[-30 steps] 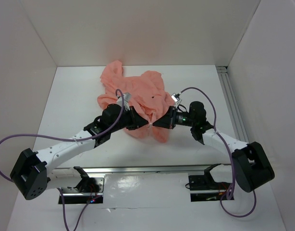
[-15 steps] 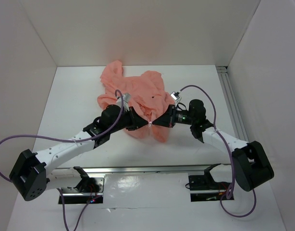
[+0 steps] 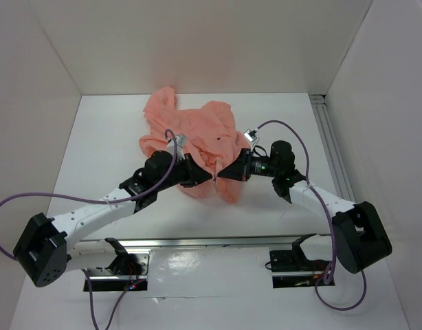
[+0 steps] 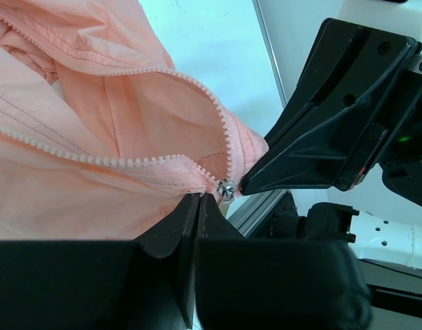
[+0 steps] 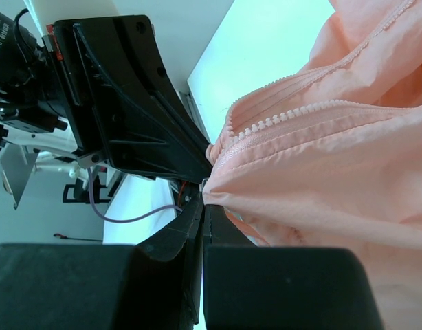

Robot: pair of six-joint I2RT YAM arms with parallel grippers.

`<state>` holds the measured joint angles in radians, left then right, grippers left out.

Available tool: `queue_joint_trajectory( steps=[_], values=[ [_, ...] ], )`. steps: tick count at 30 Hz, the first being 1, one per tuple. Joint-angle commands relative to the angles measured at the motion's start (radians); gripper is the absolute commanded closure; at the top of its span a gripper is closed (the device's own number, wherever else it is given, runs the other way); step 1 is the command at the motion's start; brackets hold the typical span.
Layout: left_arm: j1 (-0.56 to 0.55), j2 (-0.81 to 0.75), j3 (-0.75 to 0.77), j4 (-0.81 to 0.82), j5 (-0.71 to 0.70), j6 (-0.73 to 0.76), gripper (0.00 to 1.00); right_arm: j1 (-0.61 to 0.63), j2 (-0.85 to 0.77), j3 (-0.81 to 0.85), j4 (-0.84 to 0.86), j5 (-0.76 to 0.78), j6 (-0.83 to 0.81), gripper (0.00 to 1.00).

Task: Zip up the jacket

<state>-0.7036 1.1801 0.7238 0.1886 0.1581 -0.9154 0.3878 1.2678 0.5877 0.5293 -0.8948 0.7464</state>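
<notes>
Zipping is barely begun: the salmon-pink thin fabric jacket lies toward the white counter's far edge, its small pale zipper slider at the hem, teeth gaping above, left fingers and right fingers clenched on its hem.

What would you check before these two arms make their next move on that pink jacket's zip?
1. Hold of left gripper on jacket beside the slider: ok.
2. Hold of right gripper on the fabric: ok.
3. Both tooth rows meeting at the slider: ok.
4. Grip on the pull tab itself: cannot tell.
5. Straight run of tooth rows above the slider: not ok, they curve apart.
</notes>
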Motion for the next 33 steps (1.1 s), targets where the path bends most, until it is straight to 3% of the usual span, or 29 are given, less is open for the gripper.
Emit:
queue_joint_trajectory(
  steps=[1, 9, 33],
  values=[
    [-0.008, 0.001, -0.017, 0.044, 0.074, 0.020, 1.00, -0.010, 0.016, 0.053, 0.003, 0.027, -0.034, 1.00],
    [-0.008, -0.008, -0.017, 0.054, 0.095, 0.010, 1.00, -0.010, 0.045, 0.073, -0.055, 0.037, -0.065, 1.00],
    [-0.008, 0.081, 0.057, -0.074, 0.146, 0.119, 1.00, -0.010, 0.007, 0.024, 0.066, 0.019, 0.010, 1.00]
  ],
)
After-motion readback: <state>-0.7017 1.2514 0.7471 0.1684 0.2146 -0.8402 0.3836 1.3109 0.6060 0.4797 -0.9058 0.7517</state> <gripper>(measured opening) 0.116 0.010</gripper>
